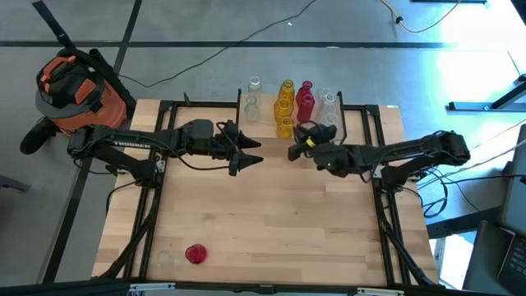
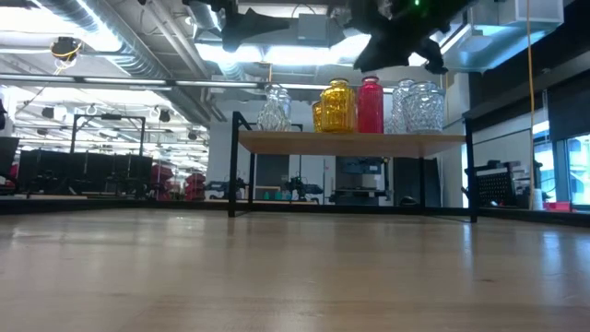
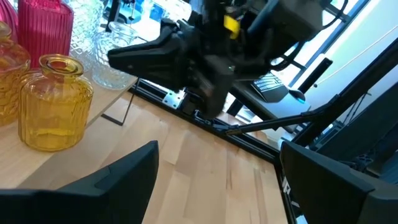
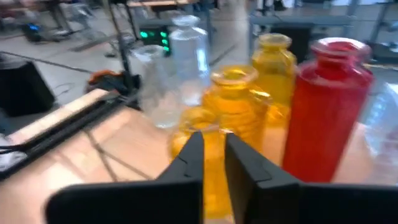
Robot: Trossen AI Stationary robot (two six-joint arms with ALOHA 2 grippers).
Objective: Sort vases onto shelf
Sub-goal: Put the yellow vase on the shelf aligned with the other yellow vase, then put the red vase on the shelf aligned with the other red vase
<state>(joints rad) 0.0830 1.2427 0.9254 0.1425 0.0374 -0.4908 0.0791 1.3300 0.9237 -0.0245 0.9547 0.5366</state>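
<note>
The shelf (image 1: 349,127) stands at the table's far edge and carries several vases in a cluster: clear (image 1: 251,97), yellow (image 1: 285,107), red (image 1: 305,100) and clear again (image 1: 328,104). All stand upright on their bases on the board (image 2: 350,141). A red vase (image 1: 196,253) and a clear one (image 1: 167,257) stand on the table near its near-left corner. My left gripper (image 1: 251,154) hovers open over the table in front of the shelf's left end. My right gripper (image 4: 214,155) is shut and empty, just in front of a yellow vase (image 4: 233,102) on the shelf.
Black frame rails (image 1: 156,205) run along the table's left and right sides. The two grippers face each other closely in front of the shelf, and the right one shows in the left wrist view (image 3: 155,53). An orange vacuum (image 1: 78,90) sits on the floor beyond the far-left corner.
</note>
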